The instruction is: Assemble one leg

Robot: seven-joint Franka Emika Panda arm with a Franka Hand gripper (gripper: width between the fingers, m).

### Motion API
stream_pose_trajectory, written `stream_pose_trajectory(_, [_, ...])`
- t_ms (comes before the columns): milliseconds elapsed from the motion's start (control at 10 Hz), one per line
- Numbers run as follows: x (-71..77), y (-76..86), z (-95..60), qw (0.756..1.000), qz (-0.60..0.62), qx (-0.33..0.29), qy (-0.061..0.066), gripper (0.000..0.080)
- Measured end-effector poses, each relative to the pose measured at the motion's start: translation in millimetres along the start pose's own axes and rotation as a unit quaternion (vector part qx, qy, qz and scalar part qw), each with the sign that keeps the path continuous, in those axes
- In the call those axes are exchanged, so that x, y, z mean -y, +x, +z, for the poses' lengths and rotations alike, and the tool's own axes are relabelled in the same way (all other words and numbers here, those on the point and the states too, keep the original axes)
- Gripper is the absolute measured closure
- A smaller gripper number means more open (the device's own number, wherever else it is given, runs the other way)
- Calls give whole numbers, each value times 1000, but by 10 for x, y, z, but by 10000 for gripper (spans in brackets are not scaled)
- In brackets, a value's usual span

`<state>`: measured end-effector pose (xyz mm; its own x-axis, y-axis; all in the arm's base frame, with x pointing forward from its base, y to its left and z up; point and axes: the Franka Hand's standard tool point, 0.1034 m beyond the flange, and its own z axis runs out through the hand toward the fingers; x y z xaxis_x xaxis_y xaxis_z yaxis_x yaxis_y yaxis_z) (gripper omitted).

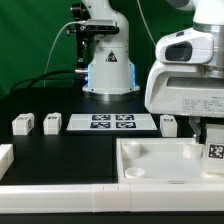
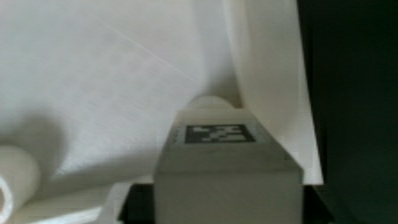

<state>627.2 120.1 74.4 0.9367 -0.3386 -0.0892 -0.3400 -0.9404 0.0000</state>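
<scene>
My gripper (image 1: 210, 138) is shut on a small white leg (image 1: 214, 153) with a black-and-white tag on its face. It holds the leg upright over the right side of the large white square tray (image 1: 150, 163), close to the tray's right rim. In the wrist view the leg (image 2: 219, 150) stands between my dark fingers (image 2: 150, 197), with the gripper (image 2: 228, 203) closed around it. The tray's floor (image 2: 107, 90) and rim lie behind it, and part of a round corner socket (image 2: 15, 178) shows. Whether the leg touches the tray cannot be told.
Two loose legs (image 1: 22, 123) (image 1: 52, 122) lie at the exterior view's left, and a third (image 1: 170, 125) right of the marker board (image 1: 110, 122). A white part (image 1: 5, 156) sits at the left edge. The arm's base (image 1: 108, 70) stands behind.
</scene>
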Motion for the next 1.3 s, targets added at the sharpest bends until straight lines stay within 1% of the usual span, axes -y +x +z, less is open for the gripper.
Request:
stream_pose_trajectory(100, [5, -3, 1, 999, 45, 0, 0, 506])
stream_pose_trajectory(200, [11, -7, 1, 992, 125, 0, -1, 506])
stream_pose_trajectory(400, [19, -11, 2, 970, 243, -3, -3, 506])
stream_pose_trajectory(600, [15, -11, 9, 938, 347, -1, -1, 506])
stream_pose_trajectory(700, [14, -11, 9, 936, 353, -1, -1, 506])
stream_pose_trajectory(800, [14, -13, 11, 941, 339, -1, -1, 421])
stream_pose_trajectory(900, [14, -14, 13, 951, 311, 0, -1, 285])
stream_pose_trajectory(1000, [33, -24, 16, 950, 312, -1, -1, 285])
stream_pose_trajectory(1100, [34, -25, 16, 958, 287, -1, -2, 178])
stream_pose_trajectory(1200, [29, -22, 16, 978, 209, -1, -2, 159])
stream_pose_trajectory(1300, [31, -23, 16, 985, 170, -1, -2, 159])
